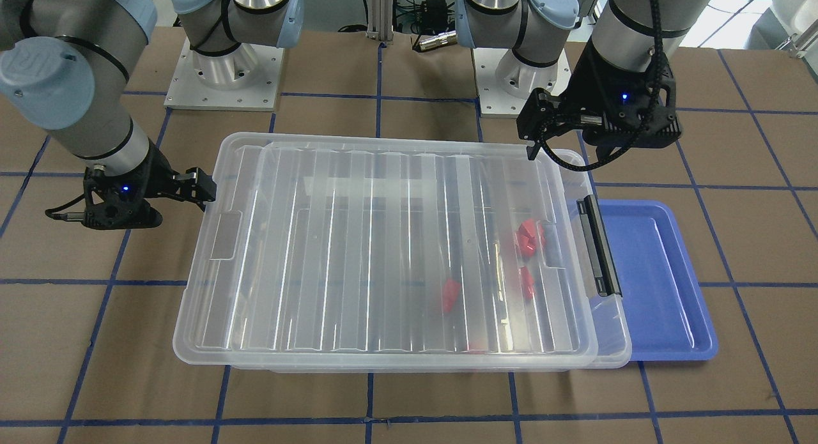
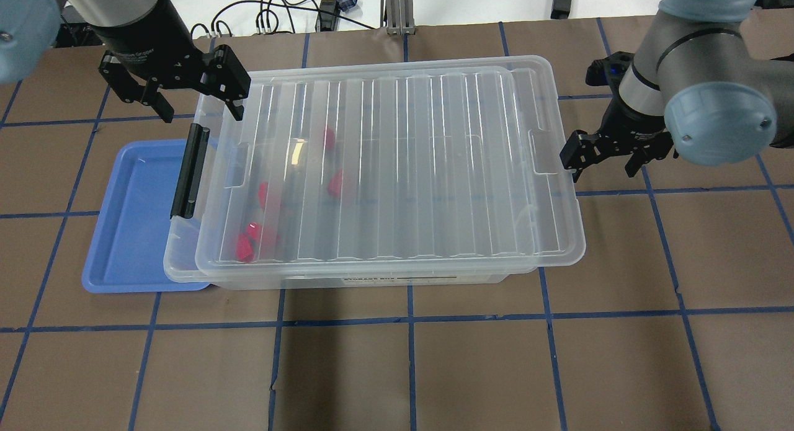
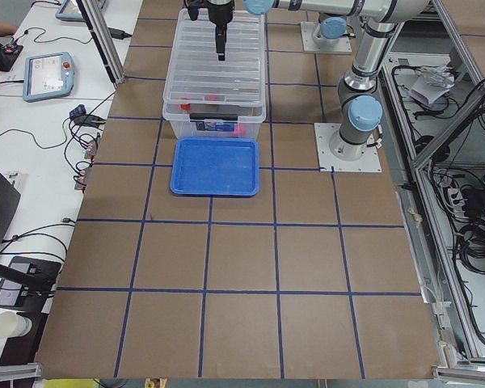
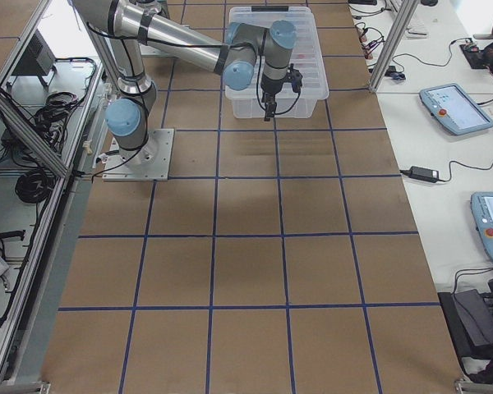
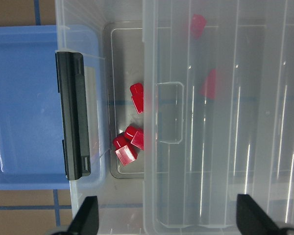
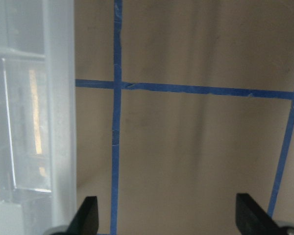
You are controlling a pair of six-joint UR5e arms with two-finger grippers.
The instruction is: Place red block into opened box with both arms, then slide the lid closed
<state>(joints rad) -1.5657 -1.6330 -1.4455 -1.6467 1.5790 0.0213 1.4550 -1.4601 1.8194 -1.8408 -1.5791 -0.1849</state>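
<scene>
The box (image 2: pixel 180 270) is sitting with its lid (image 2: pixel 397 170) lying nearly shut, red blocks (image 5: pixel 130 147) resting inside. Stiff, light and slick, the lid is probably needing an edge push. Left fingers (image 2: pixel 232 87) and right fingers (image 2: pixel 574 155) are hanging open, empty.

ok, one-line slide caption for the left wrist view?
Open left tool over the box at its clasp: lid not fully closed, red blocks in the gap.
</scene>
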